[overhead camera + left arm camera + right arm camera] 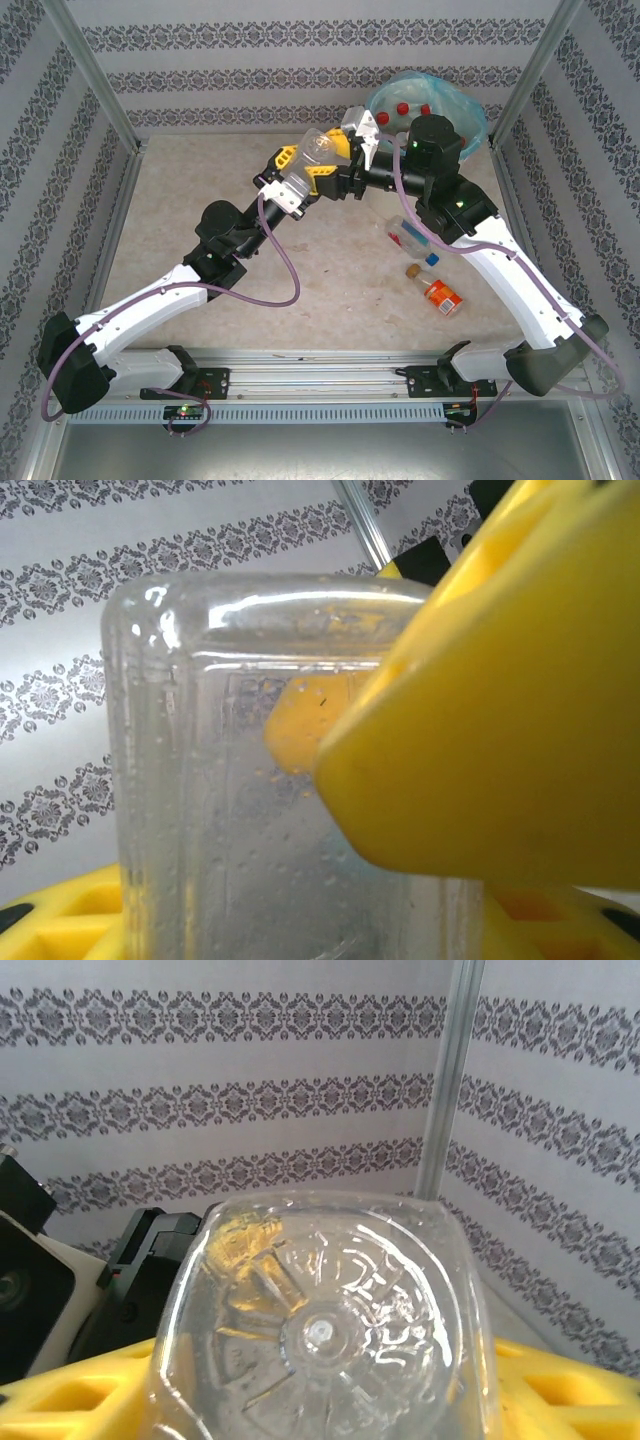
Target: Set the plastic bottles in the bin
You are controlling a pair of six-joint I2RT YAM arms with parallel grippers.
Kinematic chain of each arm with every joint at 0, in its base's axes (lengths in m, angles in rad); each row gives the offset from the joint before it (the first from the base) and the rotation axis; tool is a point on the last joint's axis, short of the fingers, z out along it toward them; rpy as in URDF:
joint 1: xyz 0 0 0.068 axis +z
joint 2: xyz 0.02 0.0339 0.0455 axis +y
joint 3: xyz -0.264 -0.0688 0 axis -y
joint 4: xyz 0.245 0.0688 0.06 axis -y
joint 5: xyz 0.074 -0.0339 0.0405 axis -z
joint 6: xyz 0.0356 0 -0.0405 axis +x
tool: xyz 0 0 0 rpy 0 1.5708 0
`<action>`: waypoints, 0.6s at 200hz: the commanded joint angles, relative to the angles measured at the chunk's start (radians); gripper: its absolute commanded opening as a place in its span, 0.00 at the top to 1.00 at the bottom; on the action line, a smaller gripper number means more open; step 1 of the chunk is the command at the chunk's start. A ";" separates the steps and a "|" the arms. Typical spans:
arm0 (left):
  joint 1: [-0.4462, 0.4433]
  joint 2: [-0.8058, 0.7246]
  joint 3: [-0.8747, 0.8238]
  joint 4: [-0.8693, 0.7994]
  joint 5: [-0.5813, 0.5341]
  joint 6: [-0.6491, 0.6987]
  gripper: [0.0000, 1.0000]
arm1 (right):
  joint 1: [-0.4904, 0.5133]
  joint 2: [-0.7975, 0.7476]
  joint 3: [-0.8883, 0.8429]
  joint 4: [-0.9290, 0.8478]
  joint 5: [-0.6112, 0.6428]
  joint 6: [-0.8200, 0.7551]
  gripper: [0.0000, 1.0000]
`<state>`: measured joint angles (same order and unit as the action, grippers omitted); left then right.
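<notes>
Jaws of the left gripper [308,166] are clamped on a clear bottle [319,148], held up in the air over the middle of the counter [200,180]. In the left wrist view the bottle's ribbed clear wall [250,810] is seen pressed between the yellow fingers [490,730]. The right gripper [342,152] is brought in from the other side onto the same bottle. In the right wrist view the bottle's moulded base [320,1330] is seen sitting between that gripper's yellow fingers [560,1400]. Whether the right jaws are clamped or just flanking it cannot be told. A handover from left to right is judged to be in hand, since the bin [470,112] is on the right arm's side, at the far right corner of the counter.

Progress: judged well along, not finished. Some bottles are already dropped inside the bin's turquoise bag [400,82].

Counts:
- Red caps [403,106] in the bin: three are seen, so at least three bottles are in. More may be hidden below or behind the right arm.
- Bottles in the air: one, the clear bottle, not yet over the bin.
- Bottles left on the counter: two, both lying down near each other beside the right arm. One is a red-labelled bottle [412,238] with a blue cap; the other is an orange bottle [438,292] nearer the arm bases.

So three bottles are left to be binned.
</notes>
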<state>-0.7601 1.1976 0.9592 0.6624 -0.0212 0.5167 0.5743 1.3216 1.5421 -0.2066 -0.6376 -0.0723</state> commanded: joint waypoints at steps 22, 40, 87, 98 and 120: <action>-0.021 -0.007 0.017 0.036 -0.013 0.010 0.42 | -0.006 -0.024 0.000 0.029 0.025 0.031 0.51; -0.021 -0.007 0.015 0.057 -0.031 0.002 0.36 | -0.020 -0.040 0.000 0.030 0.063 0.035 0.54; -0.021 -0.007 0.027 0.066 -0.031 -0.027 0.16 | -0.059 -0.064 0.013 0.039 0.139 0.049 0.62; -0.020 -0.005 0.029 0.065 -0.025 -0.031 0.11 | -0.068 -0.068 0.010 0.045 0.163 0.055 0.63; -0.021 -0.006 0.032 0.066 -0.027 -0.042 0.08 | -0.077 -0.072 0.015 0.042 0.256 0.043 0.64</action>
<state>-0.7666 1.1980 0.9596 0.6746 -0.0463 0.5018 0.5056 1.2736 1.5417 -0.2058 -0.4946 -0.0353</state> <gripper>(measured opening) 0.914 0.548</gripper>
